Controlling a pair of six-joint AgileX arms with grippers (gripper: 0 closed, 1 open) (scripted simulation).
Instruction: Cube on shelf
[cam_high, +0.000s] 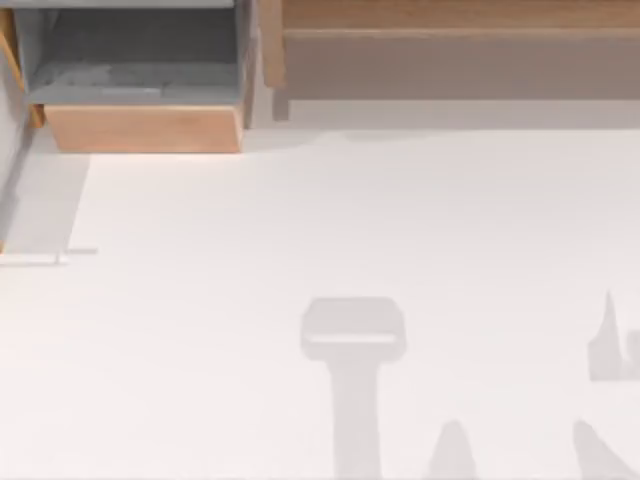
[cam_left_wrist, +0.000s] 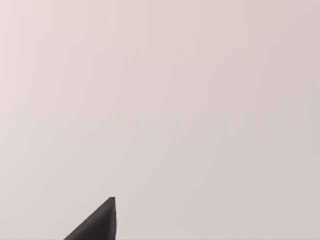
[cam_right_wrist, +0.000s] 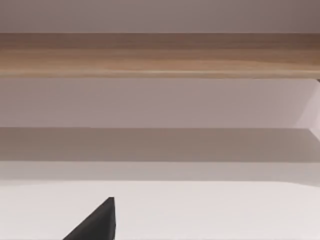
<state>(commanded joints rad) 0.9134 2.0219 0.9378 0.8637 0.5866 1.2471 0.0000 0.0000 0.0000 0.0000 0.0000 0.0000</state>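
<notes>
The white bench (cam_high: 300, 220) takes up nearly all of the top view, a broad pale surface running from the lower edge up to the furniture at the back. Along the upper right of the frame lies the shelf (cam_high: 450, 15), a long light-brown wooden board with a grey-brown shaded recess (cam_high: 450, 65) under it, and a short wooden upright at its left end. From the right wrist view the same shelf (cam_right_wrist: 160, 55) stands straight ahead as a wide wooden band, with pale wall under it, then the shaded recess, then the bench.

In the upper left of the top view sits a smaller wooden box unit (cam_high: 140, 128), with a grey interior and a light wood front edge, just beside the shelf's left end.

Soft grey shadows fall on the bench: a T-shaped one (cam_high: 352, 340) at lower centre and pointed ones (cam_high: 610, 345) at the lower right.

The left end effector (cam_left_wrist: 97, 222) shows as a dark wedge before a plain pale surface. The right end effector (cam_right_wrist: 97, 222) shows as a similar wedge over the bench, facing the shelf. Whether either is open or closed I cannot tell.
</notes>
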